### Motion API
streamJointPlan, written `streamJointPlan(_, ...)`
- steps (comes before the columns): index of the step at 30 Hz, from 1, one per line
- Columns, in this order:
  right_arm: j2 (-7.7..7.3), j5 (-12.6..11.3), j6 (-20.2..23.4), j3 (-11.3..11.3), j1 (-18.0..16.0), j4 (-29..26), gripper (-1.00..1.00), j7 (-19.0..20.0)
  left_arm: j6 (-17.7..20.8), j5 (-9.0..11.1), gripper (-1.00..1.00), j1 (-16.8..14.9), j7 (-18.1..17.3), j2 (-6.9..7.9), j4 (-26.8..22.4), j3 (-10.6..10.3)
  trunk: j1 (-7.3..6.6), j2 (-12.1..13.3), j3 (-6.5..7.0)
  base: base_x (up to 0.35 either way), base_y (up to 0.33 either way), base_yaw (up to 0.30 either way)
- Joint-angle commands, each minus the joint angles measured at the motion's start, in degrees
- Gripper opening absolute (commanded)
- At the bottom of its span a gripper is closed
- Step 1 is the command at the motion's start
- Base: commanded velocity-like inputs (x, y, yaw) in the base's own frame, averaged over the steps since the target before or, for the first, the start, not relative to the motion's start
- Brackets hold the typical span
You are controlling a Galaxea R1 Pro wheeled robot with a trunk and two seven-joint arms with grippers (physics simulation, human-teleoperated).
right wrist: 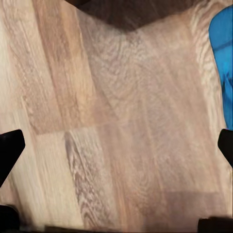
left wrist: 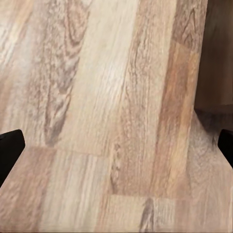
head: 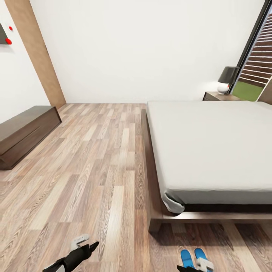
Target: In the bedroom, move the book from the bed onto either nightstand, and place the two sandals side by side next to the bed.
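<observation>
Two blue sandals (head: 193, 259) are seen side by side on the floor (head: 94, 162) near the foot of the bed (head: 211, 147) — apparently placed. No book is seen on the mattress (nightstand (head: 219, 96) top partly visible). Both grippers — left gripper (left wrist: 116, 145), right gripper (right wrist: 116, 145) — are spread, empty.

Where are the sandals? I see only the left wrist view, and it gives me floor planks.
Observer: In the head view, both blue sandals lie side by side on the floor, just before the near end of the bed.
Operator: Is the right tool holding one?
Observer: No. The right tool is open over bare planks, with one sandal off to its side.
Operator: And a nightstand?
Observer: One nightstand stands beyond the bed, by the window, with a lamp on it.
</observation>
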Motion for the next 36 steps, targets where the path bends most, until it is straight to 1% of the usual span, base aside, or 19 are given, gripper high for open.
streamJointPlan(1, 0.47, -0.26, -0.24, -0.3, -0.02, 0.1, 1.0, -1.84, -0.14, 0.24, 1.0, -0.04, 1.05, -0.64, 0.14, -0.7, -0.24, 0.4, 0.14, 0.0, 0.0, 0.0)
streamJointPlan(3, 0.84, -0.28, -0.72, -0.51, -0.02, 0.12, 1.0, -4.06, -0.34, -2.27, 1.0, -0.04, 4.12, -1.54, 0.38, -1.84, -0.67, 1.2, 0.5, 0.0, 0.0, 0.0)
streamJointPlan(6, 0.87, -0.31, -0.99, -0.63, -0.02, 0.12, 1.0, -5.1, -0.82, -4.64, 1.0, -0.04, 6.39, -1.99, 1.97, -2.39, -1.33, 2.4, 1.04, 0.0, 0.0, 0.0)
streamJointPlan(9, 0.68, -0.43, -1.09, -0.57, -0.02, 0.09, 1.0, -5.44, -2.56, -5.44, 1.0, -0.04, 7.18, -2.1, 2.83, -2.55, -1.99, 3.61, 1.58, 0.0, 0.0, 0.0)
streamJointPlan(16, 0.51, -0.56, -1.13, -0.46, -0.02, 0.11, 1.0, -5.6, -5.39, -5.82, 1.0, 0.03, 7.6, -1.9, 4.58, -2.57, -3.53, 6.41, 2.83, 0.0, 0.0, 0.0)
streamJointPlan(36, 0.57, -0.72, -1.14, -0.48, -0.02, 0.12, 1.0, -5.6, -5.59, -5.82, 1.0, 0.05, 7.71, -1.6, 4.75, -2.57, -7.92, 14.44, 6.43, 0.0, 0.0, 0.0)
